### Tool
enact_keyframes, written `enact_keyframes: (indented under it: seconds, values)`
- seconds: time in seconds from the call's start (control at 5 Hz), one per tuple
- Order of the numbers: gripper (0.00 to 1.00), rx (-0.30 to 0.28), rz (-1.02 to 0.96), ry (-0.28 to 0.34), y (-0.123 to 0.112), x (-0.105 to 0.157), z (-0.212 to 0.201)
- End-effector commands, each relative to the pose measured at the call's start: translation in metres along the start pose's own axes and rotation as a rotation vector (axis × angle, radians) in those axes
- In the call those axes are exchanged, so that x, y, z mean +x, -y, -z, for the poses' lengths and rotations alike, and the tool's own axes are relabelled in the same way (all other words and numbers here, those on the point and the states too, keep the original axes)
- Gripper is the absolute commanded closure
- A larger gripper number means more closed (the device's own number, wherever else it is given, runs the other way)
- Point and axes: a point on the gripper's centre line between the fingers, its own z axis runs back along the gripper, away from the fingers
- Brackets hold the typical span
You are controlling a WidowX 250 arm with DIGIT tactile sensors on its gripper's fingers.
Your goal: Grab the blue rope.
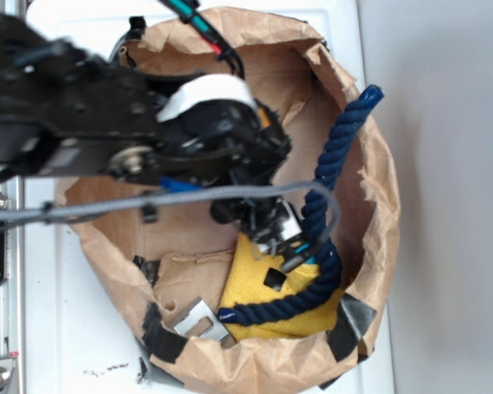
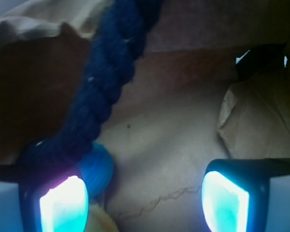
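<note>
Gripper (image 2: 144,198) wide open, holding nothing; blue rope (image 2: 106,77) lies off-centre over one finger (image 2: 63,205), long axis running away from it.

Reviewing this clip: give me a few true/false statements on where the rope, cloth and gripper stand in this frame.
1. The blue rope lies partly over the yellow cloth. True.
2. The gripper is shut on the rope. False: the jaws stand open, the rope beside one finger.
3. The rope lies flat outside the paper bag. False: it runs inside, one end over the rim.
4. A light-blue ball sits beside the rope. True.
</note>
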Motion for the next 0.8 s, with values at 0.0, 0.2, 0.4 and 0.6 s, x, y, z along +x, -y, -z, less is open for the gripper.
enact_keyframes:
  seconds: [0.0,0.2,0.4,0.6]
  values:
    - [0.0,-0.031,-0.036,0.072,0.016,0.032,-0.002]
    - [0.0,-0.021,-0.034,0.099,0.018,0.034,0.013]
    - [0.0,0.009,-0.026,0.137,0.02,0.041,0.026]
    - [1.0,0.025,-0.05,0.102,0.019,0.042,0.034]
